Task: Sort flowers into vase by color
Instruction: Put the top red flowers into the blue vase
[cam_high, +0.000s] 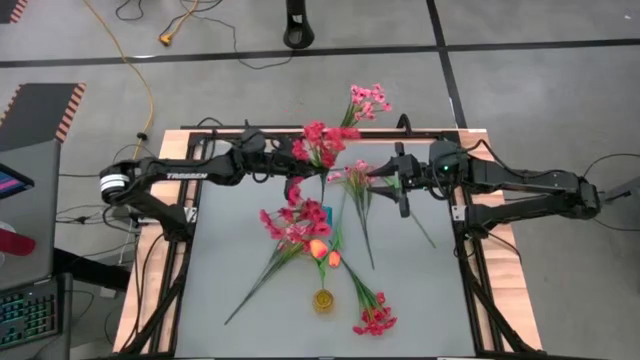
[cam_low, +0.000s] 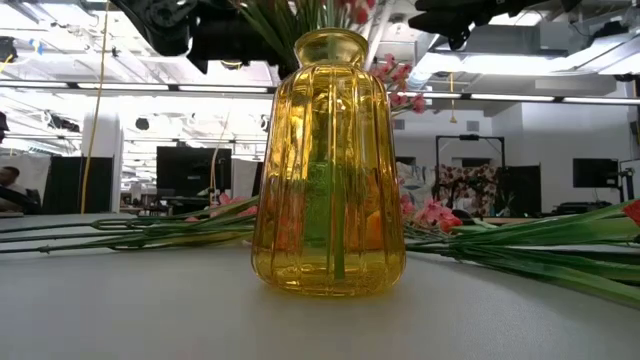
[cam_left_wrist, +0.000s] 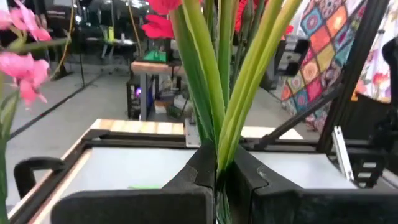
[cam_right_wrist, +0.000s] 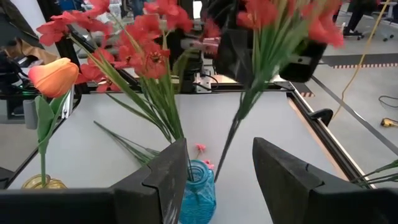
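On the gray table (cam_high: 250, 220), most of the flowers lie flat in loose piles, with pink sprays (cam_high: 290, 228) in the middle and a red spray (cam_high: 375, 318) near the front. The yellow vase (cam_low: 328, 165) stands at the front edge with an orange bud (cam_high: 324, 252) poking up from it. At the back, the left gripper (cam_left_wrist: 217, 177) is squeezed tight on the green stems of a red bunch (cam_high: 320, 143), and the stems stick up between its fingers (cam_left_wrist: 194, 174). The right gripper (cam_right_wrist: 219, 177) is partly open with nothing in it. A blue vase (cam_right_wrist: 198, 198) with red flowers sits just past its fingers.
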